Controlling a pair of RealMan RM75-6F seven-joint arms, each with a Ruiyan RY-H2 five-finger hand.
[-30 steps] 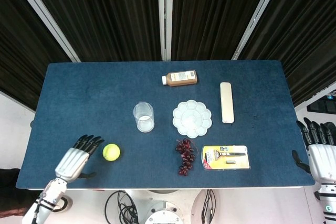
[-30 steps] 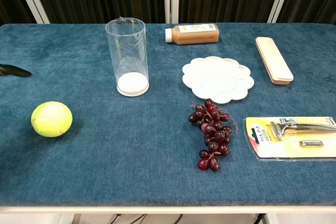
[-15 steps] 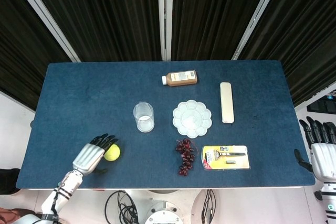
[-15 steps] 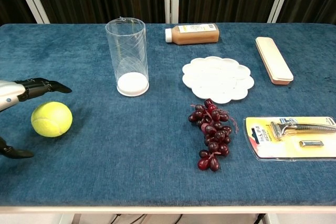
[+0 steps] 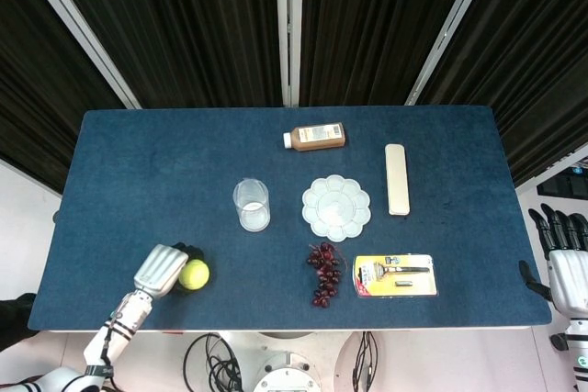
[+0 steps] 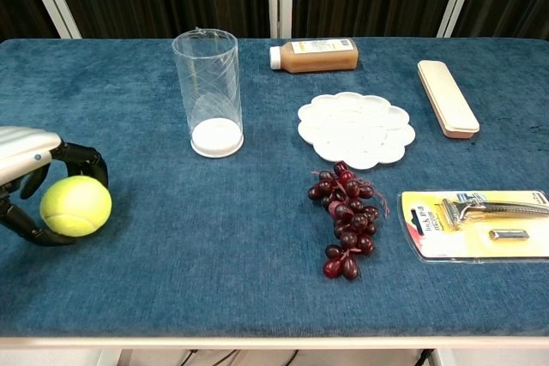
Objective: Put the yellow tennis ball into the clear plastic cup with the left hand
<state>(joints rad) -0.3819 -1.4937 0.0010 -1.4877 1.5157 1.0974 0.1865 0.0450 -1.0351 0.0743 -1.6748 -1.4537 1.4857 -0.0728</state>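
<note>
- A loose wrap is the main risk: the left hand (image 6: pixel 30 179) has its fingers curled round the yellow tennis ball (image 6: pixel 75 207) from the far side and from below, but the chest view does not show how firmly they press, so the felt-covered ball could roll out on the lift
- The clear plastic cup (image 6: pixel 208 92) stands upright, tall and narrow, and looks light; a ball brought in off-centre or a knuckle brushing the rim could tip it over on the blue table (image 6: pixel 257 280)
- The mouth of the cup looks only a little wider than the ball, so a release from too high or too far to one side would likely bounce off the rim
- The ball sits on the cloth at the near left of the table, well apart from the cup, which lies farther in and toward the centre
- In the head view the hand covers the ball's left side, its fingers partly closed about it; the ball seems still to be resting on the table, though contact underneath cannot be made out
- The right hand (image 5: pixel 562 263) hangs off the table's right edge, fingers apart and holding nothing
</note>
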